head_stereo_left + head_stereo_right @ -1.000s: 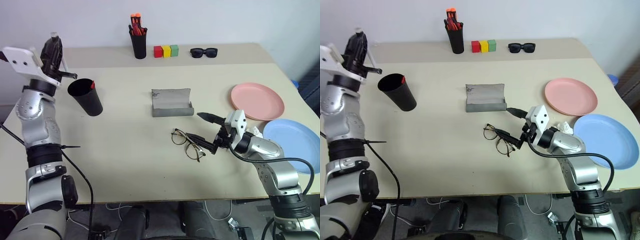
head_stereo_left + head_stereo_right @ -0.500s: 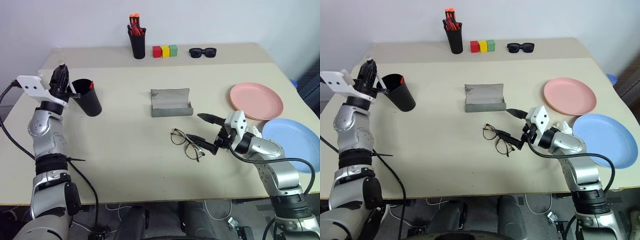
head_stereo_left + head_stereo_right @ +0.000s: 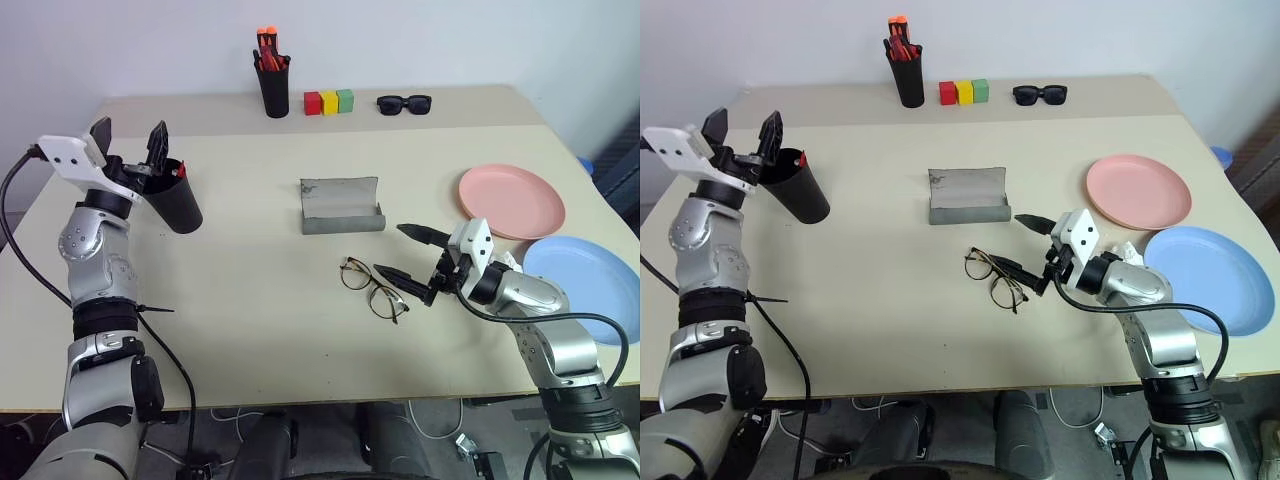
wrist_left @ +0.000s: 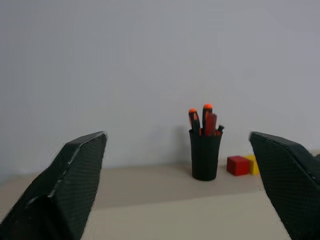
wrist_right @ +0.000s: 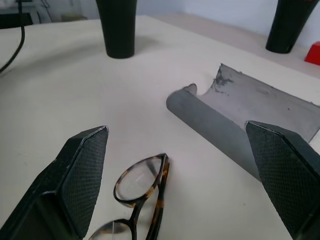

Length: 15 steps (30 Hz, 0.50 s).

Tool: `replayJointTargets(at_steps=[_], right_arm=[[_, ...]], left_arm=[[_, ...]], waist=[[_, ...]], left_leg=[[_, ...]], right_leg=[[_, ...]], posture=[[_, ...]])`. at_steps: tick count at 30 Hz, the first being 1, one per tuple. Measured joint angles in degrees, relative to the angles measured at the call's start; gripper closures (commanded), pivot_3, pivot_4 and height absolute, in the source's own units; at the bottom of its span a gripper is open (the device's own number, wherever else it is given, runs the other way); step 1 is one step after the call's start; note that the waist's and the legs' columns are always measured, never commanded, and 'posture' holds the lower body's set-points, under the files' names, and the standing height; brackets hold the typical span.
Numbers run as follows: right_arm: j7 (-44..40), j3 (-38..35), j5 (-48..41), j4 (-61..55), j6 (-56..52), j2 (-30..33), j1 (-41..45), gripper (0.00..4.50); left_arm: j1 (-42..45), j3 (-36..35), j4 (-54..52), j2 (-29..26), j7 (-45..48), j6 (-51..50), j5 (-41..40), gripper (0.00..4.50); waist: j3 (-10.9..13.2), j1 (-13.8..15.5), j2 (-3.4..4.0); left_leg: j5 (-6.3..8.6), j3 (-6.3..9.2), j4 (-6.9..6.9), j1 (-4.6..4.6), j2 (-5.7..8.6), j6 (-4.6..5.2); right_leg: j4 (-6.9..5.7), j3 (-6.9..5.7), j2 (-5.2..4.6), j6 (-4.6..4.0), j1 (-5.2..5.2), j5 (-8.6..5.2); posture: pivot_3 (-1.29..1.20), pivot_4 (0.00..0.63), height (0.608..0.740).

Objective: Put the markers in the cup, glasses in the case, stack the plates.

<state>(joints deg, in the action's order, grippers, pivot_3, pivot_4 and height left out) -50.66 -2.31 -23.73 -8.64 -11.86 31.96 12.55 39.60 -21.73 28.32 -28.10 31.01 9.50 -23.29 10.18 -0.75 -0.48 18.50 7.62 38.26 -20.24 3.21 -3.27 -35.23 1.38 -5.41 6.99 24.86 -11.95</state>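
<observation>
The black cup [image 3: 176, 197] stands upright at the table's left, with a marker's red tip [image 3: 182, 170] showing at its rim. My left gripper [image 3: 128, 140] is open just above and left of the rim, with nothing between its fingers. The wire-framed glasses [image 3: 371, 289] lie at mid-table. My right gripper [image 3: 390, 250] is open beside their right end and does not touch them. The grey case [image 3: 342, 206] lies open behind the glasses. The pink plate [image 3: 512, 201] and the blue plate [image 3: 583, 290] sit side by side at the right.
A black pen holder [image 3: 277, 86] with orange-red capped pens stands at the back. Beside it are red, yellow and green blocks [image 3: 331, 101] and black sunglasses [image 3: 406, 103]. A blue thing [image 3: 590, 166] sits past the table's right edge.
My left gripper has come down beside the cup's rim and gone from shut to open. The right arm and the glasses have not moved.
</observation>
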Motion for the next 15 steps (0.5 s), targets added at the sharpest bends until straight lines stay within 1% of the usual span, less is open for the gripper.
replayJointTargets(at_steps=[4, 8, 11, 15], right_arm=[[1.01, -0.73, 0.92, 1.90, 1.64, -0.01, 1.38, 0.00], [2.02, -1.35, 2.42, 4.64, 3.96, 0.00, 1.29, 0.00], [2.74, -1.86, 2.73, 5.02, 4.91, -0.07, 0.98, 0.00], [3.78, -2.01, 3.03, 4.93, 5.65, -0.82, 0.31, 0.00]], left_arm=[[1.78, 5.42, -7.88, -0.07, 4.87, -12.16, -2.90, 0.04], [7.73, 11.10, -8.52, 1.45, 9.19, -21.56, -3.67, 0.04], [14.96, 19.62, -2.67, 2.10, 16.16, -26.68, -0.20, 0.04], [23.96, 27.83, 10.77, 8.05, 20.09, -28.42, 6.99, 0.04]], waist=[[0.00, 0.25, 0.00], [0.00, -0.02, 0.00], [0.00, -0.07, 0.00], [0.00, -0.08, 0.00]], left_leg=[[0.00, 0.03, 0.02, 0.00, 0.02, 0.00], [0.00, 0.01, 0.01, 0.01, 0.02, 0.00], [0.00, -0.01, 0.01, 0.03, 0.03, 0.01], [0.01, -0.01, 0.01, 0.02, 0.04, 0.05]], right_leg=[[0.00, -0.01, 0.01, 0.01, -0.04, 0.01], [-0.01, -0.01, 0.02, 0.01, -0.05, 0.01], [0.01, -0.01, 0.05, 0.01, -0.07, 0.01], [0.06, -0.01, 0.06, 0.02, -0.10, 0.00]], posture=[[0.00, 0.150, 0.740], [0.00, 0.150, 0.740], [0.00, 0.150, 0.740], [0.00, 0.150, 0.740]])
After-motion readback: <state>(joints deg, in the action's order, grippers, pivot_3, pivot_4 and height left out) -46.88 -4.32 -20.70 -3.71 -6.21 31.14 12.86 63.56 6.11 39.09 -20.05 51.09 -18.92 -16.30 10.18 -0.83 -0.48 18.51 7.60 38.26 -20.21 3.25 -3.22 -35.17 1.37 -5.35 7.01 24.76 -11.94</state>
